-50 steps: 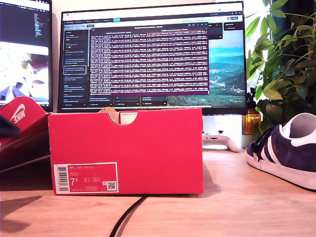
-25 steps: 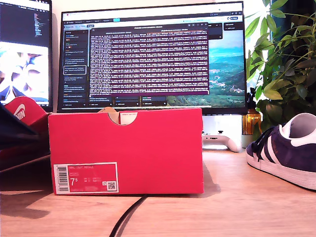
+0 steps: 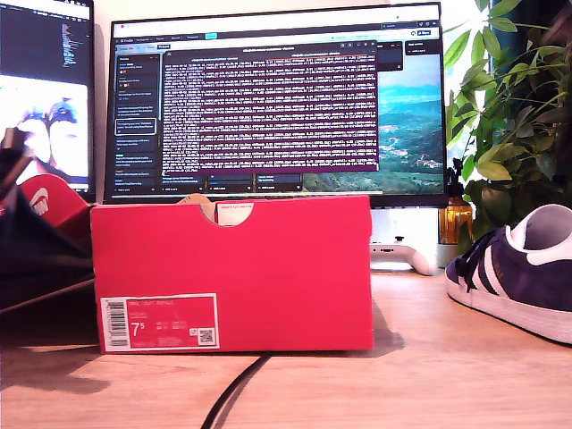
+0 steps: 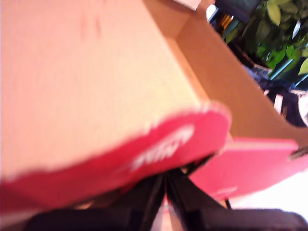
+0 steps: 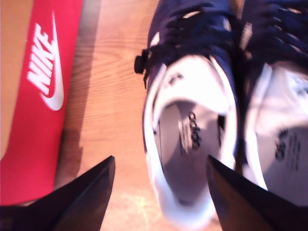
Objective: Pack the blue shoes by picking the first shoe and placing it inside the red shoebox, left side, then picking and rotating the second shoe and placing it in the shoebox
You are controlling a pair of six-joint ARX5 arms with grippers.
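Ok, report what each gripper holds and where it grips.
My first gripper looks shut on the edge of the red lid. My second gripper is open above a blue shoe, holding nothing.

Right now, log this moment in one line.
first gripper: shut on lid | second gripper: open over shoes | shoebox: no shoe visible

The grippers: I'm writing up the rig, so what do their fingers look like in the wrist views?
My first gripper has two matte black fingers, narrowing to slim tips. My second gripper has two matte black, wedge-shaped fingers tapering to points. No markings or cables show on either; both views are blurred.
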